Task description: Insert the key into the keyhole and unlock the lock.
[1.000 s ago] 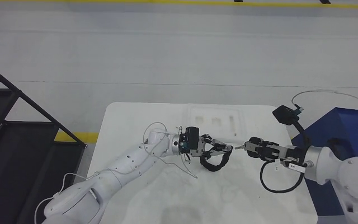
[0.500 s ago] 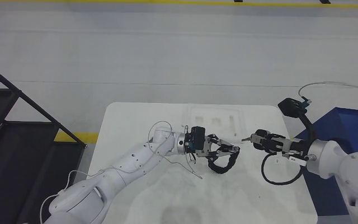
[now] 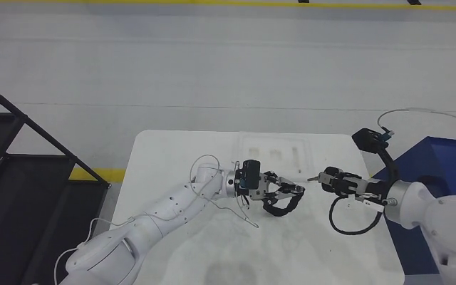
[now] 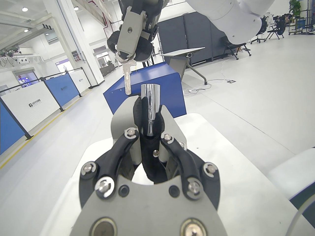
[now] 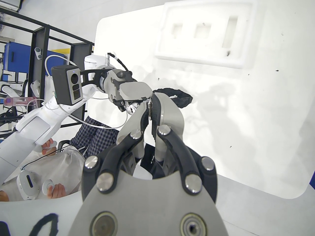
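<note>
My left gripper (image 4: 147, 105) is shut on a chrome cylinder lock (image 4: 150, 99) with a black cable loop (image 3: 281, 206), held above the middle of the white table (image 3: 178, 242). The lock's keyhole face (image 5: 131, 109) points toward my right gripper (image 5: 150, 110). That gripper is shut on a silver key (image 4: 127, 79). The key's tip sits just beside the lock's free end, close to it but outside the keyhole. In the top view the left gripper (image 3: 279, 187) and the right gripper (image 3: 320, 177) face each other, a small gap apart.
A white foam tray (image 3: 274, 151) with several recesses lies at the table's back edge. A blue bin (image 3: 427, 171) stands off the table's right side and a black rack (image 3: 28, 164) off its left.
The left gripper has carried the lock to the right. The right gripper has drawn back to the right and slightly toward the table's back, key still facing the lock.
</note>
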Motion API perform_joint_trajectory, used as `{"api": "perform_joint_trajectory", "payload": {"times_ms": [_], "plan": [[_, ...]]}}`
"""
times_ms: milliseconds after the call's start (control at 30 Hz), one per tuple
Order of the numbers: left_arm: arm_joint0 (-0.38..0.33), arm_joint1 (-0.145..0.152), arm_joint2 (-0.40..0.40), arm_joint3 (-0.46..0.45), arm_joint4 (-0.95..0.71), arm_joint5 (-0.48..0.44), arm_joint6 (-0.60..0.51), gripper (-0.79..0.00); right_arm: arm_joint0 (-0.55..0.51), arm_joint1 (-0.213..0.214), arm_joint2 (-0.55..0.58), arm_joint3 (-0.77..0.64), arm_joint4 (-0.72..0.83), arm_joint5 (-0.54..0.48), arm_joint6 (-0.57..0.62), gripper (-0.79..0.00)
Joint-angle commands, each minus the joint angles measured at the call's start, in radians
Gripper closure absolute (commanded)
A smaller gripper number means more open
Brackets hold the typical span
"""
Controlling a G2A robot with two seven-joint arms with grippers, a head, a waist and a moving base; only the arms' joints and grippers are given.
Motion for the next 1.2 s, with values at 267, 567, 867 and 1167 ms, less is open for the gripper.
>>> {"api": "perform_joint_trajectory", "payload": {"times_ms": [267,567,867,1167], "plan": [[0.001,-0.010,-0.004,0.011,-0.013,-0.040,-0.008,0.000,-0.006,0.004,-0.008,0.000,0.002,-0.010,-0.015,0.000],[0.004,-0.017,-0.006,0.018,-0.007,-0.058,-0.013,0.000,-0.015,0.008,-0.016,0.000,-0.008,-0.011,-0.030,0.000],[0.014,-0.029,-0.004,0.075,-0.031,-0.073,-0.019,0.000,-0.013,0.011,-0.003,0.000,0.013,-0.017,-0.028,0.000],[0.001,-0.047,0.004,0.096,-0.026,-0.077,-0.003,0.000,-0.017,0.016,-0.016,0.000,0.017,-0.016,-0.009,0.000]]}}
